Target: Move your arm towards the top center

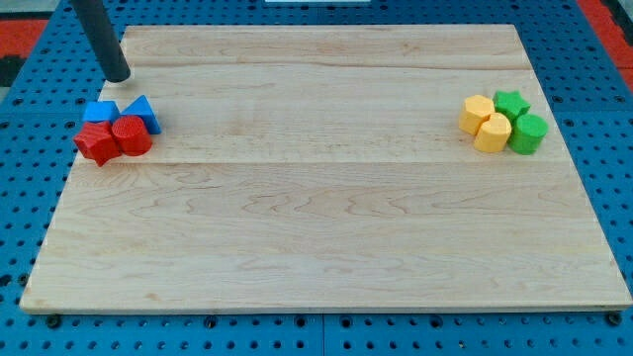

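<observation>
My tip (118, 76) is at the view's upper left, on the wooden board (316, 218) near its left edge. It stands just above a cluster of blocks and does not touch them. The cluster holds a blue cube (99, 112), a blue triangular block (144, 112), a red star-shaped block (97, 144) and a red cylinder (132, 136). The rod rises from the tip toward the view's top left.
At the view's right sits a second cluster: a yellow hexagonal block (476, 114), a yellow heart-shaped block, a green star-shaped block (511, 103) and a green cylinder (528, 133). A blue perforated table (30, 198) surrounds the board.
</observation>
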Controlling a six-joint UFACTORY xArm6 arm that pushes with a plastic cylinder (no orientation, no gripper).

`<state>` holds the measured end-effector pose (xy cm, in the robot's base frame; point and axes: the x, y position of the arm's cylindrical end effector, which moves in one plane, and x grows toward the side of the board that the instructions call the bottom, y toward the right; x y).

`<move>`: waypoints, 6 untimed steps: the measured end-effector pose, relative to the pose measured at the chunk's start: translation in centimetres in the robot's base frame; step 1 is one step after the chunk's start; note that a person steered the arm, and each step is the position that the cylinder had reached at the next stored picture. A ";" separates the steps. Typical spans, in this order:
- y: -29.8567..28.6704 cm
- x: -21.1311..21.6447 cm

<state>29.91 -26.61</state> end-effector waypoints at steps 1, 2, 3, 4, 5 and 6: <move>0.0 -0.4; -0.7 -2.7; -3.6 -2.7; -3.9 -2.4; -3.9 -0.7; -3.1 -0.9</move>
